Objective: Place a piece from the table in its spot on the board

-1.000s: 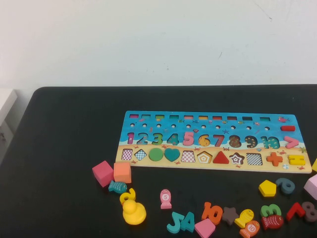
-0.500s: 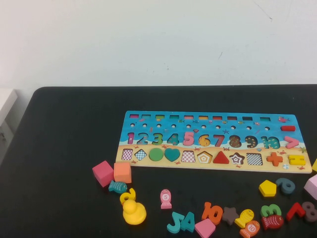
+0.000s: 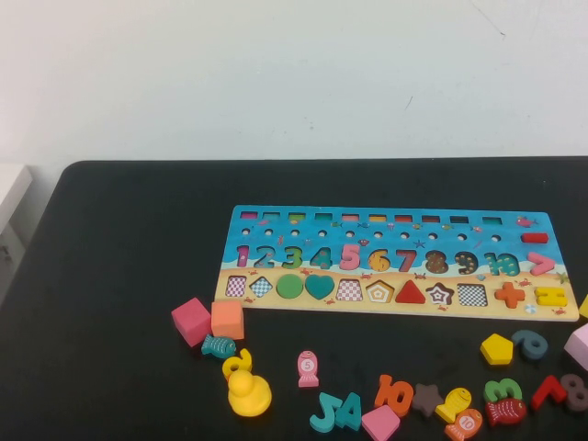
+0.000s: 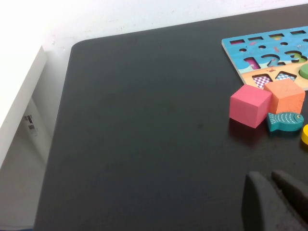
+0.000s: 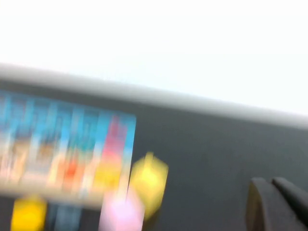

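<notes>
Nothing has moved: yellow pentagon [image 3: 496,349] lies on the table [image 3: 119,276], near the board [image 3: 386,260] (slot [image 3: 378,291] empty). Left gripper [image 4: 279,202] and right gripper [image 5: 279,204] fingers together.

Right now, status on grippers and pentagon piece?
Left gripper and right gripper jaws shut, empty, off the board. Yellow pentagon on table; pentagon slot vacant, unobstructed.

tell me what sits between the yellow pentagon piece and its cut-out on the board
In the high view, only bare black table and the board's sandy lower edge lie between the yellow pentagon and its pentagon cut-out.
</notes>
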